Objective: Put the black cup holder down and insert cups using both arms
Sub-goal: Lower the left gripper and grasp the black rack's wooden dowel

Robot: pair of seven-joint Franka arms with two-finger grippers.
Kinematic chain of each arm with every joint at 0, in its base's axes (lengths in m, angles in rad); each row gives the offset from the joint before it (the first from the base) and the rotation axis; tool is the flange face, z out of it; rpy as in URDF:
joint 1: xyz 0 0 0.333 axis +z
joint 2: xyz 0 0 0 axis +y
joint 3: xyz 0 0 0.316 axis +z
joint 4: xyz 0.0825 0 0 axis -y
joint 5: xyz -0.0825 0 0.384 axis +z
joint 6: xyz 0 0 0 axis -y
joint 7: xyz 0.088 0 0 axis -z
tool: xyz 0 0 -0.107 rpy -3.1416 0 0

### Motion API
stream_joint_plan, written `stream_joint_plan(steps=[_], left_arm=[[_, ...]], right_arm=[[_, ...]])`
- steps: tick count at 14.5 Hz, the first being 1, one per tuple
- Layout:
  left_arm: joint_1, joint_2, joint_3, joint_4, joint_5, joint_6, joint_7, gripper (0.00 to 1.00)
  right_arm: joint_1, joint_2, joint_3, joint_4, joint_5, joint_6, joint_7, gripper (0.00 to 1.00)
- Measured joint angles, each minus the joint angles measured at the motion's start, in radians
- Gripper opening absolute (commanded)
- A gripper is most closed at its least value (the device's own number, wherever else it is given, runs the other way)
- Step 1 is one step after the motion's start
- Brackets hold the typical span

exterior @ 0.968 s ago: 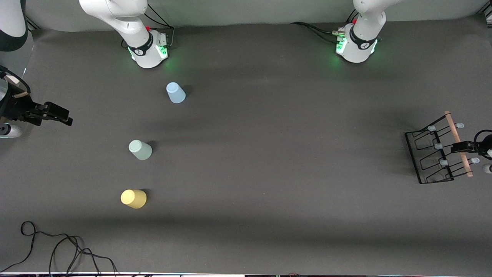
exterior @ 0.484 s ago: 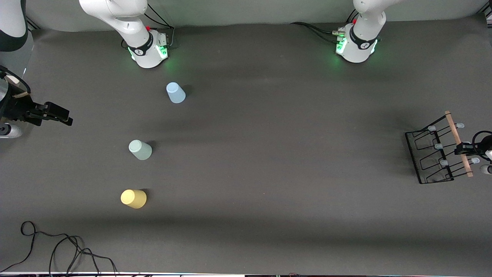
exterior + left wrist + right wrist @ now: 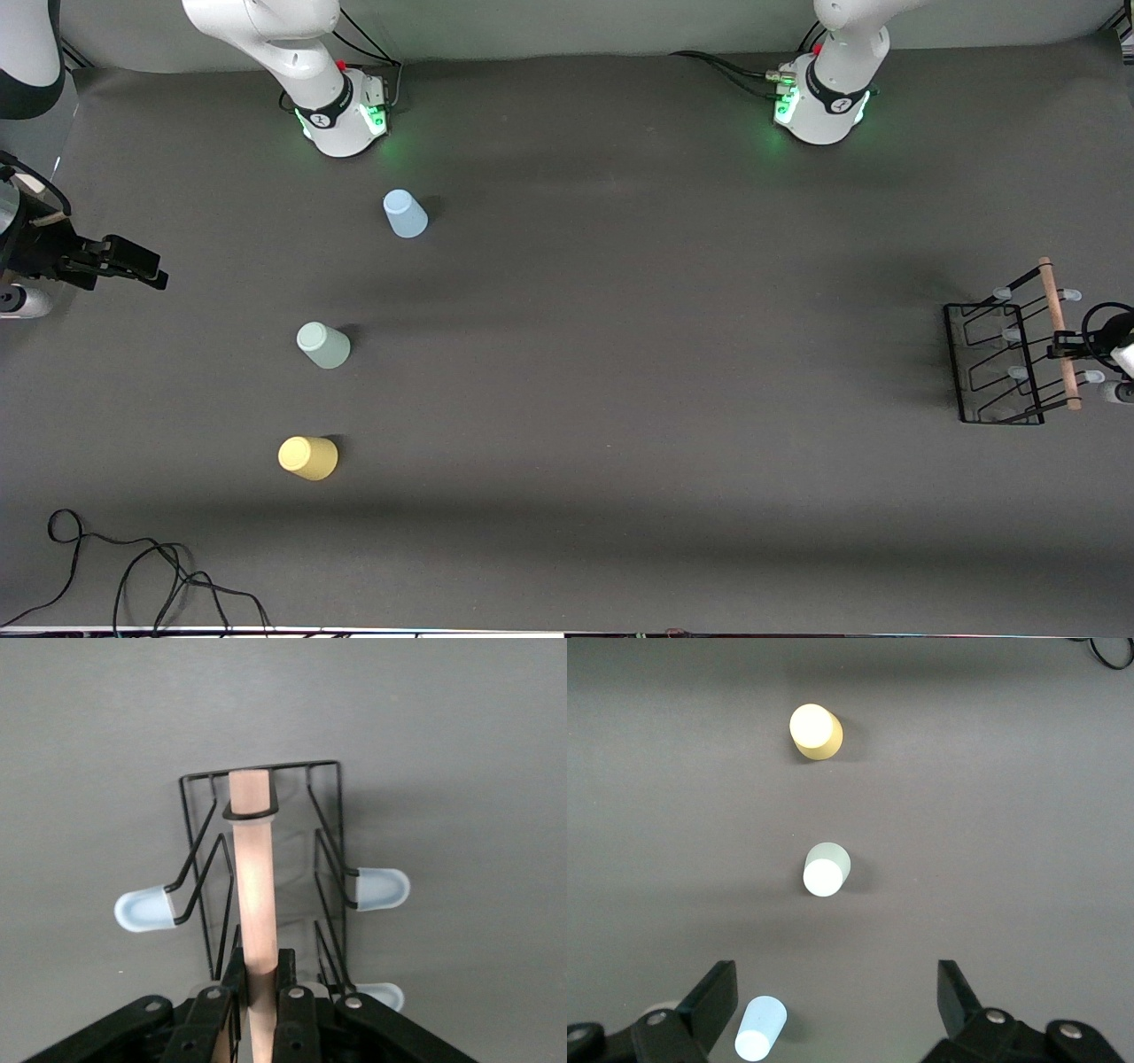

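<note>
The black cup holder [image 3: 999, 363] is at the left arm's end of the table. My left gripper [image 3: 1067, 341] is shut on its wooden rod handle [image 3: 1057, 310], with the pale blue prong tips [image 3: 381, 889] spread to both sides. In the left wrist view the gripper [image 3: 260, 979] clamps the rod [image 3: 255, 877]. I cannot tell if the base rests on the table. Three cups stand upside down toward the right arm's end: light blue [image 3: 405, 213], mint green [image 3: 323, 345], yellow [image 3: 307, 457]. My right gripper [image 3: 133, 261] is open and empty, high above that end's edge; it waits [image 3: 837, 992].
The arm bases [image 3: 341, 115] [image 3: 824, 106] stand along the table's edge farthest from the front camera. A loose black cable [image 3: 133, 576] lies at the corner nearest the camera, at the right arm's end. The right wrist view shows yellow [image 3: 814, 730], mint [image 3: 827, 869] and blue [image 3: 760, 1028] cups.
The holder has turned in my left gripper so its base sits squarer to the table edges, and the rod has shifted slightly toward the table's end. The right arm and cups have not moved.
</note>
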Motion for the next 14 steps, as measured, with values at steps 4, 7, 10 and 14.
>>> stream_joint_plan(steps=[4,7,10,14], left_arm=[[-0.091,-0.08,-0.009,0.005,-0.059,-0.102,-0.02,0.0],[-0.216,-0.149,-0.014,0.005,-0.063,-0.136,-0.093,0.0],[-0.373,-0.178,-0.016,0.007,-0.063,-0.139,-0.219,0.0],[-0.54,-0.159,-0.02,0.057,-0.065,-0.136,-0.435,0.0]], right_arm=[[0.0,0.0,0.0,0.0,0.0,0.0,0.0,1.0],[0.001,0.0,0.0,0.0,0.0,0.0,0.0,1.0],[0.001,0.0,0.002,0.0,0.0,0.0,0.0,1.0],[0.001,0.0,0.007,-0.001,0.0,0.0,0.0,1.0]])
